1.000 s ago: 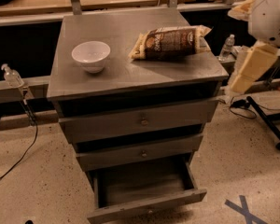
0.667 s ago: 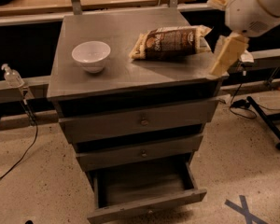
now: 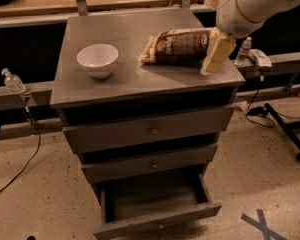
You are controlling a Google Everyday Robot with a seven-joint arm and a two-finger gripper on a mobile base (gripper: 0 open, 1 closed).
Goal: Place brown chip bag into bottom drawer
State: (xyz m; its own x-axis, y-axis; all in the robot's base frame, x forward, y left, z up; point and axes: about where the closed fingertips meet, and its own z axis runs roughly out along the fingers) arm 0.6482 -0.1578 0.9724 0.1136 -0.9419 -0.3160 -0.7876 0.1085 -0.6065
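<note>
The brown chip bag [image 3: 179,46] lies flat on the top of the grey cabinet [image 3: 120,84], on its right half, dark brown with cream ends. The gripper [image 3: 216,54] hangs from the white arm at the upper right, right at the bag's right end and covering part of it. The bottom drawer [image 3: 155,204] is pulled out, and I see nothing in it. The two upper drawers are closed.
A white bowl [image 3: 97,59] stands on the cabinet top to the left of the bag. A clear bottle [image 3: 13,81] sits on a rail at the left and another bottle [image 3: 243,51] at the right. A wooden table runs behind. Cables and a black stand lie on the floor at right.
The arm and gripper have moved left from beyond the cabinet's right edge to the right end of the bag. The bag, bowl and drawers have not moved.
</note>
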